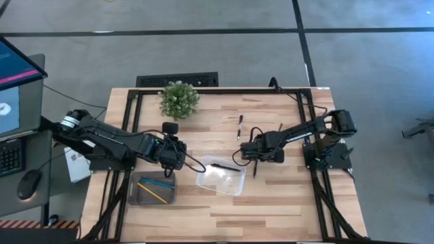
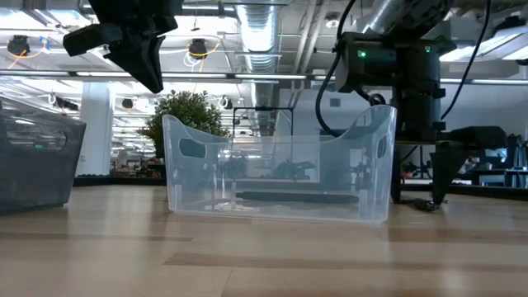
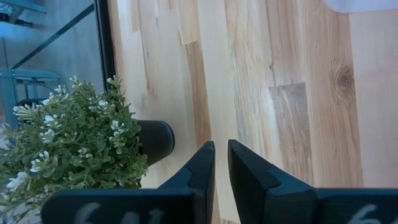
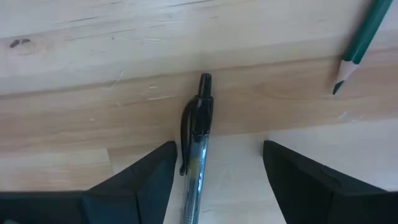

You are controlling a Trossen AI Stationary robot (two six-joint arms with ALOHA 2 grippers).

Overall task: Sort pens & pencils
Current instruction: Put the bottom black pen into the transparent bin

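While the right gripper [image 1: 249, 153] is standing partly open near the clear bin [image 1: 234, 183], the nearly shut, empty left gripper [image 1: 178, 152] is waiting above the grey tray [image 1: 137, 193] holding pencils [image 1: 154, 192]. From the right wrist, a black pen [image 4: 196, 155] is lying between the fingers [image 4: 146, 180], ungripped, with a green pencil [image 4: 362, 40] nearby. No writing is readable.

The desk [image 1: 285, 203] is pale wood with darker grain streaks. 1 black pen [image 4: 198, 158] has a clear barrel; beside it lies a green pencil [image 4: 360, 43]. The grey bin [image 1: 135, 196] holds yellow [image 1: 154, 193] and light blue [image 1: 157, 182] pencils. The plant [image 3: 68, 143] is green with white buds.
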